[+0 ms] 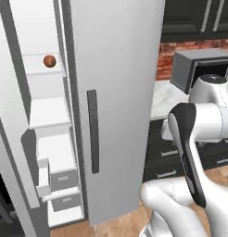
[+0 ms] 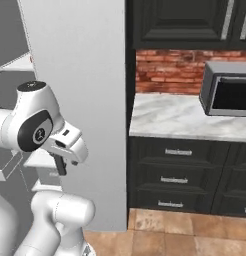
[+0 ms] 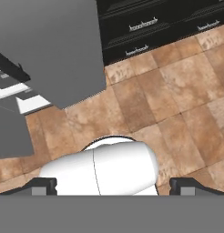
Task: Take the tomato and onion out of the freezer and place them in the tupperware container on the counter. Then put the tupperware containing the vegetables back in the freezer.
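Eyeing the onion [image 1: 49, 61] on an upper freezer [image 1: 111, 92] shelf, we judge it light, firm, prone to roll, so pinch across its middle w/ our gripper [image 3: 114, 185], fingers spread wide, empty.

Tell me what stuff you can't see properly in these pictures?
- The freezer inside: in the left base view its open door covers most shelves. One orange-brown ball, the onion, shows on a shelf.
- The counter: the right base view's edge cuts it and the microwave off.
- The gripper: in the hand view its fingertips sit wide apart at the bottom edge, mostly cut off.
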Available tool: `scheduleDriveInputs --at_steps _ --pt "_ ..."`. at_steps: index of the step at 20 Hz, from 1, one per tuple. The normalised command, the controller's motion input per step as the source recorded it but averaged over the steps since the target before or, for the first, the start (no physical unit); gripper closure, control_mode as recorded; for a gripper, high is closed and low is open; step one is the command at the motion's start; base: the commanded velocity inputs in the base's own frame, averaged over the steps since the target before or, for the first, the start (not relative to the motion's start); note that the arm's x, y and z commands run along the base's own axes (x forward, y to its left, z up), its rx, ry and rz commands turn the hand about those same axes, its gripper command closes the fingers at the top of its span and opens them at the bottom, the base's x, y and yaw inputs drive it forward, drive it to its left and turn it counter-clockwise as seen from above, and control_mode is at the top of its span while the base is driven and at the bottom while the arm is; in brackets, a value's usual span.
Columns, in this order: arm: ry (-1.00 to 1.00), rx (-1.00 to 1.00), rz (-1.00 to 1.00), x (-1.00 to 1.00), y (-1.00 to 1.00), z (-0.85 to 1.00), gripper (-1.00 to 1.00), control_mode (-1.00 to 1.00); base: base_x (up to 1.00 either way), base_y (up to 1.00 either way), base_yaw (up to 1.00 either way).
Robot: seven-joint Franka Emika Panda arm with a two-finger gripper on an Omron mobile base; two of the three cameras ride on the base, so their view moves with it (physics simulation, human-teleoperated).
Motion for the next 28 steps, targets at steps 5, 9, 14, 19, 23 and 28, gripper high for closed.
scheduleDriveInputs --at_steps 5,9,14,19,23,28 --pt "0.00 0.00 0.00 0.00 0.00 0.00 -1.00 1.00 0.46 0.89 0.01" --pt "0.00 0.00 0.00 0.00 0.00 0.00 -1.00 1.00 0.50 0.24 0.10" --pt "0.00 0.00 0.00 0.00 0.00 0.00 -1.00 1.00 0.43 0.06 0.15" --pt "0.00 0.00 0.00 0.00 0.00 0.00 -1.00 1.00 0.39 0.30 0.21" --pt "0.00 0.00 0.00 0.00 0.00 0.00 -1.00 1.00 0.57 0.18 0.20" --pt "0.00 0.00 0.00 0.00 0.00 0.00 -1.00 1.00 0.52 0.28 0.04"
